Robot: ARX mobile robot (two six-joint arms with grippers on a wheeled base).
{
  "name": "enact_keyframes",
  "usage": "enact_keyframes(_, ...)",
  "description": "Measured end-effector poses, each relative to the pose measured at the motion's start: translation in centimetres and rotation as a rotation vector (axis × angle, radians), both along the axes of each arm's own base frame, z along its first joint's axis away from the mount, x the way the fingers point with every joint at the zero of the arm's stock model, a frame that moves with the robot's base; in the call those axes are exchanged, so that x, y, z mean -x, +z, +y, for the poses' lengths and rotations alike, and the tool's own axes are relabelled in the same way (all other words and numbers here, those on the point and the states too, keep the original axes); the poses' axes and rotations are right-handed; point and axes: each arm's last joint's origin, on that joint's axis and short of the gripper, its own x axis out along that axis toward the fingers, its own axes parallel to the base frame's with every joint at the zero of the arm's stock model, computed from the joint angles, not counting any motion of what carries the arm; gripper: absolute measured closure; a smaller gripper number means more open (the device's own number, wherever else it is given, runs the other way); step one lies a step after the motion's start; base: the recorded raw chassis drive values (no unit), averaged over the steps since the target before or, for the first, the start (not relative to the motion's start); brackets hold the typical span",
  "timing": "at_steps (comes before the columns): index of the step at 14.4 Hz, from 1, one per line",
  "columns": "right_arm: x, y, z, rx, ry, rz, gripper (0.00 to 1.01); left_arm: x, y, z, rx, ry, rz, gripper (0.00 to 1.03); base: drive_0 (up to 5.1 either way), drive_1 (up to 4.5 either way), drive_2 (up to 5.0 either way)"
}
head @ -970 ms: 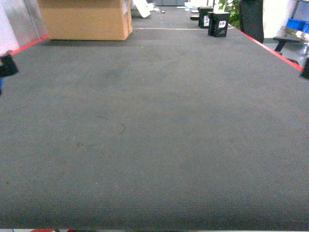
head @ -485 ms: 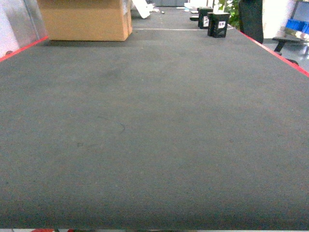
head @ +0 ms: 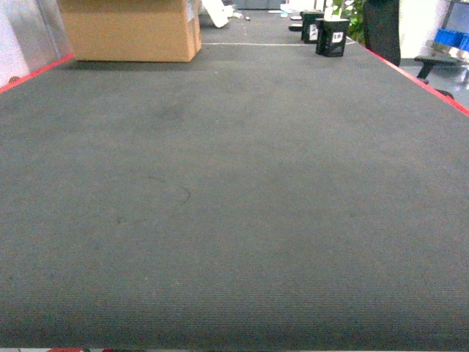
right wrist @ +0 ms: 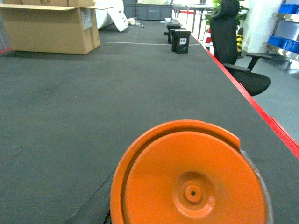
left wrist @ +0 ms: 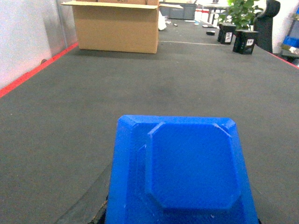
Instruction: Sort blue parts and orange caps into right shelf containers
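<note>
Blue part point(left wrist: 187, 172) fills the bottom of the left wrist view, orange cap point(right wrist: 191, 179) the bottom of the right one. Each gripper is holding its part. Cardboard box point(head: 130, 29) upper left.

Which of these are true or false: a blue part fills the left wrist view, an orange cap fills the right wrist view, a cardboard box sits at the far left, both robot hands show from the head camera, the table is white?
1. A blue part fills the left wrist view. True.
2. An orange cap fills the right wrist view. True.
3. A cardboard box sits at the far left. True.
4. Both hands show in the head view. False: neither appears there.
5. The table is white. False: dark grey with red edges.
</note>
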Motion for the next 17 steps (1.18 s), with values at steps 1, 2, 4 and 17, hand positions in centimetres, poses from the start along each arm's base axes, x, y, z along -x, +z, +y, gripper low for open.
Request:
enact_keyframes(1,0.5,-0.4,-0.6,-0.001,-0.003,-0.001,0.55,0.4,-0.2,0.3,0.001,0.003,-0.004,0.6,0.0,0.0,0.0)
enact_keyframes(2,0.9,-0.7,-0.9,-0.001,-0.002,-0.002,0.55,0.7,-0.4,0.6,0.002,0.003,-0.008,0.6,0.0,0.0,0.0)
enact_keyframes(4,1.7,-1.4,-1.6,-0.002,-0.002,-0.003,0.55,1.5,-1.1,1.2,0.001,-0.006,-0.001,0.6,0.0,0.0,0.0)
enact_keyframes(17,4.3,-2.5,-2.9,-0.004,0.002,-0.023,0.55,4.0,-2.1,2.1,0.0,-0.002,-0.015,0.6,0.0,0.0,0.0)
